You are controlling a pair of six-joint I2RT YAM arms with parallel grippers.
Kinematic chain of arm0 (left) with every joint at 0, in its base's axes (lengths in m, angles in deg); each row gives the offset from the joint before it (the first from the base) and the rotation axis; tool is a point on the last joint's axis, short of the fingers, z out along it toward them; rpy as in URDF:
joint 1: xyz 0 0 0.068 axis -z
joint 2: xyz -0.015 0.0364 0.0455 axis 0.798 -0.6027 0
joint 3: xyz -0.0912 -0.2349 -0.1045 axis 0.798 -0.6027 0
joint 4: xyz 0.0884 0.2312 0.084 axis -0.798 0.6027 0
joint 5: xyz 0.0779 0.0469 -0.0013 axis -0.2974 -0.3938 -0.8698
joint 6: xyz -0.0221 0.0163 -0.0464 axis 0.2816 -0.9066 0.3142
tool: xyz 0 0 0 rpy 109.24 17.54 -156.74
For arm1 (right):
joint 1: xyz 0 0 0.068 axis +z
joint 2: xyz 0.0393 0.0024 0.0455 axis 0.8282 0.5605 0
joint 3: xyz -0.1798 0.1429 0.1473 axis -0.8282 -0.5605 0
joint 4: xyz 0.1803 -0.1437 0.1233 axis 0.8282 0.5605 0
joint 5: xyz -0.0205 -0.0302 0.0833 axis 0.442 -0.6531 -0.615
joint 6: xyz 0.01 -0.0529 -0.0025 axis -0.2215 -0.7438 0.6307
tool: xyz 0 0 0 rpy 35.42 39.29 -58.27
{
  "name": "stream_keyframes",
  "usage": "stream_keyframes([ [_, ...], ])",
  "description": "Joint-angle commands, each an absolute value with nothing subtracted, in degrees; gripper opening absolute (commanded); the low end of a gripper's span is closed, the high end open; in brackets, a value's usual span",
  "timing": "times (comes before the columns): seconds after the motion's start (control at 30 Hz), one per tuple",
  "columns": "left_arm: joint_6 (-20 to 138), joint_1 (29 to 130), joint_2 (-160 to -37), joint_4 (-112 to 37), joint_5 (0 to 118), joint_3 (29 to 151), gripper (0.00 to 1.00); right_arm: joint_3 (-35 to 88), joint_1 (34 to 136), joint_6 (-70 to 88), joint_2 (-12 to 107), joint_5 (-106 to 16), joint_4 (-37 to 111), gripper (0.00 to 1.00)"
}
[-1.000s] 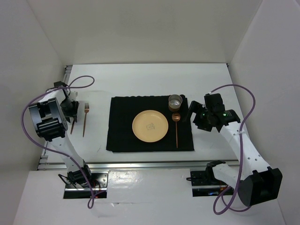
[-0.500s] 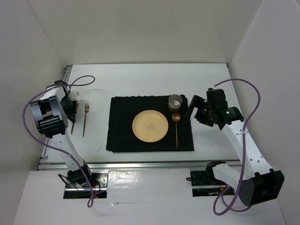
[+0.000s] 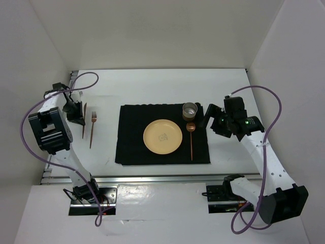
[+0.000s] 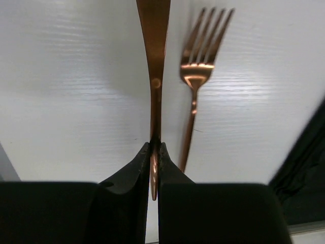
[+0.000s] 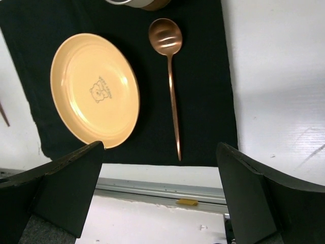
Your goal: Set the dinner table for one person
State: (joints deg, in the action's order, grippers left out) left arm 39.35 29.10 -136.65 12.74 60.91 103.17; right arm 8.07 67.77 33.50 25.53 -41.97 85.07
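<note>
White walls stand on three sides of the white counter, which fills the scene and has metal rails along its near and left edges. In the middle of the counter lies a black rectangular placemat. A yellow plate with a small drawing in its middle rests on the placemat, about at the placemat's centre. Just beside the plate, toward the placemat's right edge, lies a copper spoon with its bowl pointing to the far edge. A small round cup stands at the far right corner of the placemat, near the bowl of the spoon.

On the bare counter between the placemat and the left edge lies a copper fork, with its tines toward the far edge. The left arm reaches over this strip. Its left jaws are closed tightly near the middle of a slim copper utensil, which looks to us like a knife. The dark fingers pinch it from both sides, and it runs beside the fork. We cannot tell if the knife touches the counter.

The right arm comes from the right edge. The right jaws stand wide apart and hold nothing. They are near the right edge of the placemat, close to the cup, and the wrist view shows the plate and the spoon between the two fingers.
</note>
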Motion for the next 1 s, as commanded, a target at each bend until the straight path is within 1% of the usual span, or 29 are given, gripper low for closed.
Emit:
stream_keyframes([
  [0.0,41.79,29.21,-130.9,11.4,66.18,103.66,0.0,8.15,68.31,31.9,22.87,-45.32,81.99,0.99],
  [0.07,42.32,29.21,-129.49,10.71,66.71,103.13,0.0,8.14,68.31,31.28,22.16,-47.34,80.14,0.99],
  [0.2,43.9,29.21,-125.1,12.97,71.97,104.97,0.0,8.85,69.79,32.07,21.63,-55.07,74.53,0.94],
  [0.27,44.86,30.17,-121.94,13.51,75.75,106.2,0.0,8.85,71.55,34.61,21.63,-58.24,68.03,0.92],
  [0.37,47.5,33.33,-117.72,13.51,76.29,107.96,0.0,10.16,79.78,37.43,24.96,-56.77,59.06,0.92],
  [0.43,48.74,35.53,-115.96,12.9,76.82,108.49,0.0,12.62,83.32,37.96,29.88,-53.87,53.45,0.92],
  [0.47,50.22,36.23,-114.73,12.9,76.82,108.49,0.0,13.67,86.82,37.96,31.9,-53.25,51.5,0.92],
  [0.5,50.84,37.89,-114.72,12.9,76.82,109.1,0.0,16.2,88.76,37.35,36.7,-52.46,49.57,0.92],
  [0.57,52.6,39.66,-114.11,12.9,76.3,109.64,0.0,19.73,92.72,35.7,42.52,-50.61,45.08,0.92],
  [0.6,53.3,40.54,-114.11,12.29,76.29,109.64,0.0,21.83,96.57,34.9,45.6,-49.73,44.02,0.92],
  [0.63,54.09,42.03,-113.58,12.28,74.72,109.64,0.0,26.03,98.35,34.37,51.46,-47.46,43.23,0.92],
  [0.7,56.12,43.27,-113.58,11.58,73.93,110.16,0.0,29.22,101.6,33.57,56.42,-47.44,38.76,0.92],
  [0.77,57.7,44.94,-113.58,11.58,73.31,110.16,0.0,32.31,102.49,33.57,62.13,-48.67,32.28,0.92],
  [0.83,58.32,45.99,-113.58,10.88,72.17,110.16,0.0,35.54,104.33,33.57,65.39,-49.2,29.17,0.92],
  [0.97,58.85,48.36,-113.58,10.08,69.79,110.16,0.0,42.58,105.66,34.18,75.48,-52.26,24.16,0.91],
])
